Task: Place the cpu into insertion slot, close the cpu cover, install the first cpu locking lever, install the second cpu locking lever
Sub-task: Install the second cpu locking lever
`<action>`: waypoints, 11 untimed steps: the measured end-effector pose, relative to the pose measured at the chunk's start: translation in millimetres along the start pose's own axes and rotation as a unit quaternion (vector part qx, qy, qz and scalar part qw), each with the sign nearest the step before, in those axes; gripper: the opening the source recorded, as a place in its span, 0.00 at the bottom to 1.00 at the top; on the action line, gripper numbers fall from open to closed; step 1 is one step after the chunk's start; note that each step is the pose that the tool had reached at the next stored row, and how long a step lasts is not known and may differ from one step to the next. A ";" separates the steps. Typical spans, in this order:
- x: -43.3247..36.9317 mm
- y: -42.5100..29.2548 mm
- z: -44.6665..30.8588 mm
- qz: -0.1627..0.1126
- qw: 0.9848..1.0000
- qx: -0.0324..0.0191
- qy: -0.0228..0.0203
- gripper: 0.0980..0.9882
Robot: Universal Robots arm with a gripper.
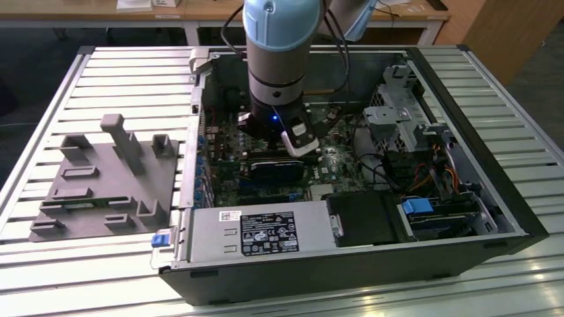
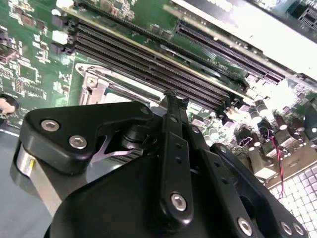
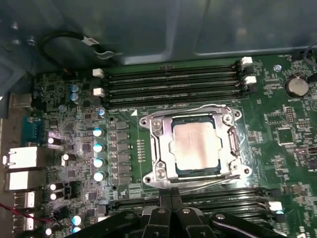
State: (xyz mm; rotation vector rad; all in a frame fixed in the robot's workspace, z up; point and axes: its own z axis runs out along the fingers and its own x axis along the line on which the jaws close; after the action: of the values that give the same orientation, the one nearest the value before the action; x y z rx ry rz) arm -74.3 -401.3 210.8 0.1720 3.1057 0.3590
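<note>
The cpu (image 3: 195, 146) lies flat in the insertion slot (image 3: 147, 121), its pale silver face showing through the window of the cpu cover (image 3: 164, 161), which is down over it. One thin locking lever (image 3: 188, 107) runs along the socket's far side and a second lever (image 3: 213, 182) along the side nearest my gripper. My gripper (image 3: 171, 195) is just off that near edge, black fingertips together with nothing seen between them. The second wrist view shows the gripper (image 2: 173, 96) low over the board beside the socket's metal corner (image 2: 96, 82). The arm (image 1: 277, 72) reaches down into the open computer case.
Memory slots (image 3: 173, 82) flank the socket, with a row of capacitors (image 3: 98, 146) and a coin battery (image 3: 296, 85) nearby. In the exterior view, the grey power supply (image 1: 264, 231), drive cage (image 1: 405, 122) and case walls surround the board. A grey fixture (image 1: 105, 178) sits on the slatted table.
</note>
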 end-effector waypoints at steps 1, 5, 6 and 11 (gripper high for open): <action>0.9 -0.5 0.5 0.000 1.000 -0.004 0.000 0.01; 4.3 -2.3 2.7 0.000 1.000 -0.020 0.002 0.01; 4.7 -2.7 3.7 0.000 1.000 -0.022 0.002 0.01; 4.9 -7.0 9.9 0.000 1.000 -0.027 0.003 0.01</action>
State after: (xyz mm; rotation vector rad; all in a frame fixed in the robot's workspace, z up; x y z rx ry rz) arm -79.7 -405.3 199.6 0.1718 3.0974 0.4433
